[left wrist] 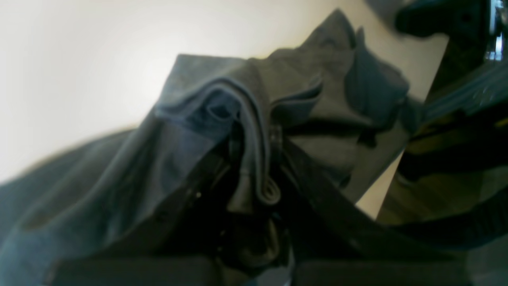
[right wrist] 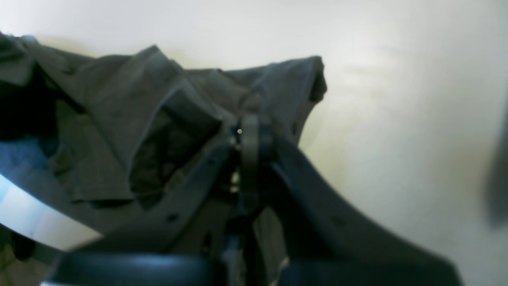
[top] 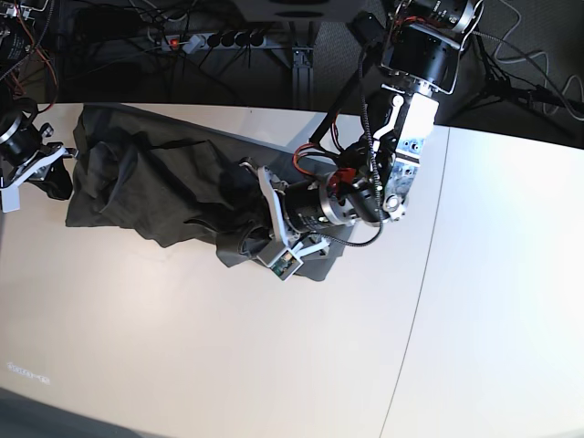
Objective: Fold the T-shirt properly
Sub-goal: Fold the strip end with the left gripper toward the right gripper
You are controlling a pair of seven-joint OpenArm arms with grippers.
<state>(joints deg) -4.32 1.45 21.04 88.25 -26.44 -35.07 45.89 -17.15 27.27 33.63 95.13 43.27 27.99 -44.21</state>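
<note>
Olive-grey T-shirt (top: 155, 187) stretches lengthwise along the worktop's (top: 274, 365) far edge between our claws: left gripper (top: 248, 228) pinches a fold in the middle and right gripper (top: 64, 178) an end.

Dark olive-grey T-shirt (top: 155, 187) crumpled, stretched across white table's far-left part.

Big white table (top: 228, 365) with a seam down it, dark floor (top: 119, 73) behind, power strip (top: 214, 39) and loose cables (top: 529, 64).
</note>
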